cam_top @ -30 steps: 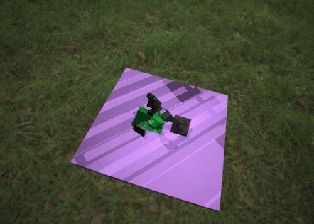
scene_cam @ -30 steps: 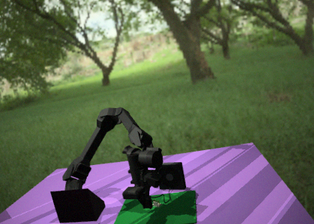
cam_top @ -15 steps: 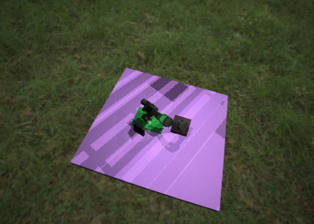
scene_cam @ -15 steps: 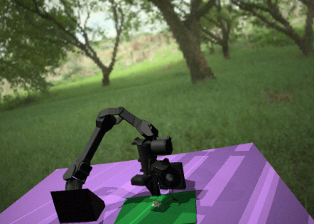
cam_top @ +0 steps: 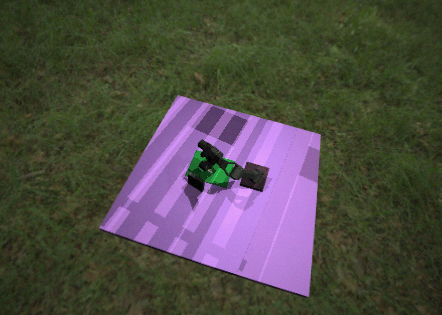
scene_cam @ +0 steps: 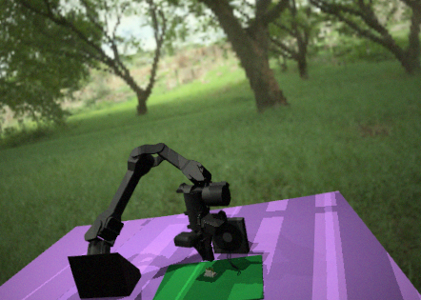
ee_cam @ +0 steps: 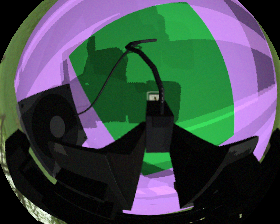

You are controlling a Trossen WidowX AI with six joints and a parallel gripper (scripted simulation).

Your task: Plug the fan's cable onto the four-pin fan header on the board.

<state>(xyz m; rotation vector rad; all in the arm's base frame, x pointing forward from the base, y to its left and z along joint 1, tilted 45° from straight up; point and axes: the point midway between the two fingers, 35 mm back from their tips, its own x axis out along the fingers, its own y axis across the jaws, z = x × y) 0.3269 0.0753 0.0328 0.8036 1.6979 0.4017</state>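
The black plug (ee_cam: pixel 159 132) is between my fingertips in the wrist view. My gripper (ee_cam: pixel 156 126) (scene_cam: pixel 208 259) is shut on it and holds it above the green board (ee_cam: pixel 206 85) (scene_cam: pixel 181 279) (cam_top: pixel 223 177). The pale fan header (ee_cam: pixel 152 96) (scene_cam: pixel 210 272) stands on the board. In the wrist view it shows just past the plug's far end, and the plug hides part of it. In the exterior view my fingertips are above the header, with a gap. The black cable (ee_cam: pixel 161 92) runs from the plug and bends round to the fan (ee_cam: pixel 56 125) (scene_cam: pixel 230 236) (cam_top: pixel 196 182).
The fan stands upright beside the board's edge, left of my fingers in the wrist view. The arm's dark base (cam_top: pixel 254 177) (scene_cam: pixel 102 275) is on the purple striped table top (cam_top: pixel 280 223) (scene_cam: pixel 295 250), on the other side of the board from the fan. The slack cable hangs over the board.
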